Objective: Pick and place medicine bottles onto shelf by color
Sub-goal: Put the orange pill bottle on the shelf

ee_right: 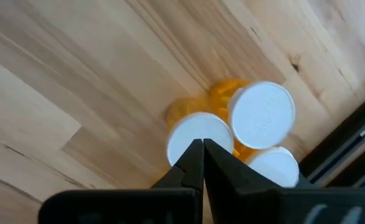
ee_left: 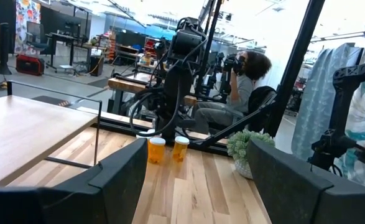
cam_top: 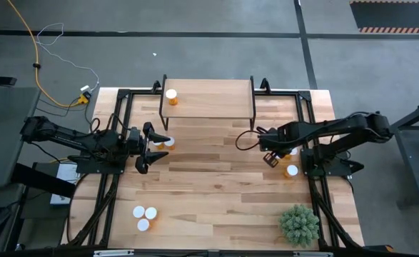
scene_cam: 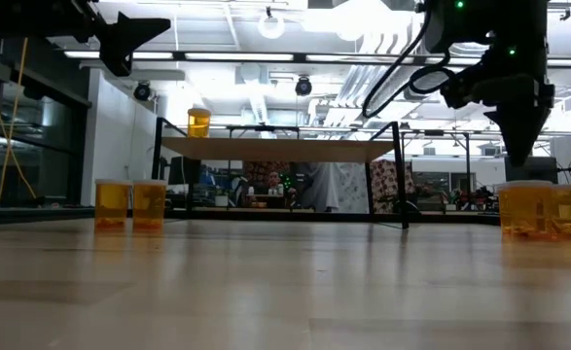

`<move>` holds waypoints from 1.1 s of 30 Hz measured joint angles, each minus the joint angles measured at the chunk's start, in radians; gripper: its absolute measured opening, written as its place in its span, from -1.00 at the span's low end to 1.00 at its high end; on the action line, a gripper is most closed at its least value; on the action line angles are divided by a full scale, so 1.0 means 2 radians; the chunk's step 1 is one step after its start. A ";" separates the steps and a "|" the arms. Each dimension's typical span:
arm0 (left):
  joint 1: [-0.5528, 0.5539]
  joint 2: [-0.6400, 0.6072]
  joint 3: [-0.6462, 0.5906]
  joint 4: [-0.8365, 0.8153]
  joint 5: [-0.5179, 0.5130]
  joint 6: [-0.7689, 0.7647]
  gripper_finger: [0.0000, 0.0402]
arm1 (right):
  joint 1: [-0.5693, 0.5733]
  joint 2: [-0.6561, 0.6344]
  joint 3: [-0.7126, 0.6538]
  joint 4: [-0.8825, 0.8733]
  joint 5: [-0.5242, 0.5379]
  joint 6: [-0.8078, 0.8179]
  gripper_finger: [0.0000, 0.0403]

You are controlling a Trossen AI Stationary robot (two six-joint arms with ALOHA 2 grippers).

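Three amber bottles [ee_right: 260, 115], white caps, clustered upright.

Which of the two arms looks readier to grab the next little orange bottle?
Probably the right. The right gripper hangs directly over a cluster of three white-capped bottles, though its fingers are shut and must open first. The left gripper is open but points sideways, level with the table, beside two bottles.
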 joint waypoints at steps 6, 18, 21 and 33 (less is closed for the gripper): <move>0.000 0.000 0.000 0.000 0.000 0.000 0.33 | 0.000 0.034 0.000 0.003 -0.011 -0.005 -1.00; 0.000 0.000 0.000 -0.013 0.000 0.000 0.33 | 0.000 0.070 0.002 0.008 -0.011 -0.025 -1.00; 0.000 0.000 0.000 -0.013 0.000 0.000 0.33 | 0.000 0.070 0.002 0.011 -0.011 -0.026 -1.00; 0.000 0.000 0.000 -0.014 0.000 -0.005 0.33 | 0.000 0.041 0.018 -0.021 0.002 -0.008 -1.00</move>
